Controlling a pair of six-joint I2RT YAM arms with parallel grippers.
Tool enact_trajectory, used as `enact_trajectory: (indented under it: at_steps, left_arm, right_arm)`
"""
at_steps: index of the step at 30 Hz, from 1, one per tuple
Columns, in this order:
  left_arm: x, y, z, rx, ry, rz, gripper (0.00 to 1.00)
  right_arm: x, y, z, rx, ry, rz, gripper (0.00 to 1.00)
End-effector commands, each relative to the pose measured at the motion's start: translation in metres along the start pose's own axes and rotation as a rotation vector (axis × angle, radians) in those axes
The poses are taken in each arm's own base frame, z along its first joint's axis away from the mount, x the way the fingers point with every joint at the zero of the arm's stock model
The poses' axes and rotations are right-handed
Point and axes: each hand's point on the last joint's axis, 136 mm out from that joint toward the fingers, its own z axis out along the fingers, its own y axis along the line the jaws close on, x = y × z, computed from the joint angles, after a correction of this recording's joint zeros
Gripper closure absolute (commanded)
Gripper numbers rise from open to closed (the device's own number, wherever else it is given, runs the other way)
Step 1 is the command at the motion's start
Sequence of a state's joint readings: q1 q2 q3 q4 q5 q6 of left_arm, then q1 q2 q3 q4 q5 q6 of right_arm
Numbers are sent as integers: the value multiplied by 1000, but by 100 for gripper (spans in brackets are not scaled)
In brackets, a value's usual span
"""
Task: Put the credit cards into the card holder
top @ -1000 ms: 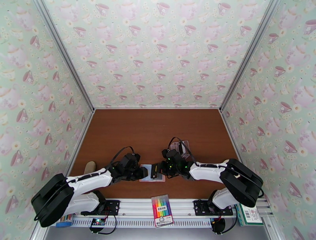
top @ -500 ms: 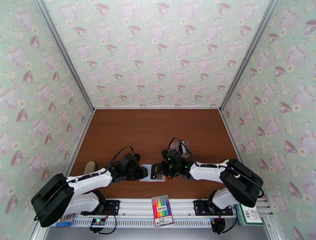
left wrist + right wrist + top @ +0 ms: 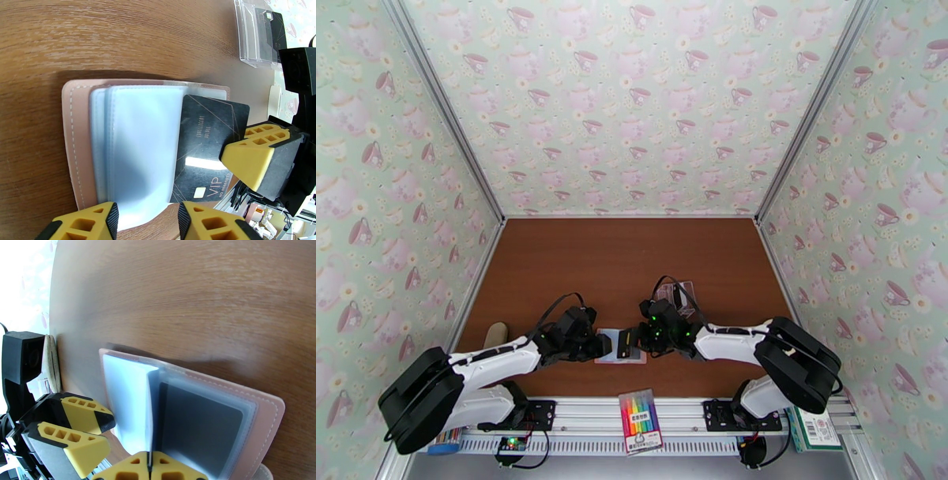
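The pink card holder [image 3: 632, 358] lies open on the table's near edge, between both grippers. Its blue-grey sleeves [image 3: 134, 142] fan upward. My right gripper [image 3: 626, 343] is shut on a black credit card [image 3: 209, 146] marked VIP, whose left edge meets the sleeves. In the right wrist view a sleeve runs edge-on up from the gripper [image 3: 150, 464], and a dark card shape [image 3: 197, 425] shows through a clear sleeve. My left gripper [image 3: 146, 216] stands open, its fingers astride the near edge of a sleeve. More dark cards [image 3: 272, 27] sit in a clear plastic box [image 3: 675, 294].
A pack of coloured markers [image 3: 640, 410] lies on the front rail, with a printed box [image 3: 812, 430] at the right and blue tape [image 3: 442, 448] at the left. A beige item [image 3: 496, 333] rests by the left arm. Brown tabletop [image 3: 616, 260] stretches behind the wallet.
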State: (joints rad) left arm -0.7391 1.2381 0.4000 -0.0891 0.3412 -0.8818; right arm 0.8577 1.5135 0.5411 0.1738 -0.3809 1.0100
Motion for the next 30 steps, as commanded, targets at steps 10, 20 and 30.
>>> enact_trajectory:
  at_steps: [10,20,30]
  left_arm:
    - [-1,4,0,-32,-7,18,53]
    - [-1,6,1,-34,-7,14,53]
    - [-1,6,1,-35,-9,12,53]
  right_arm:
    - [9,-20,4,85,47,27,100]
    - [10,-23,9,89,54,31,100]
    - [9,-22,9,85,50,30,100]
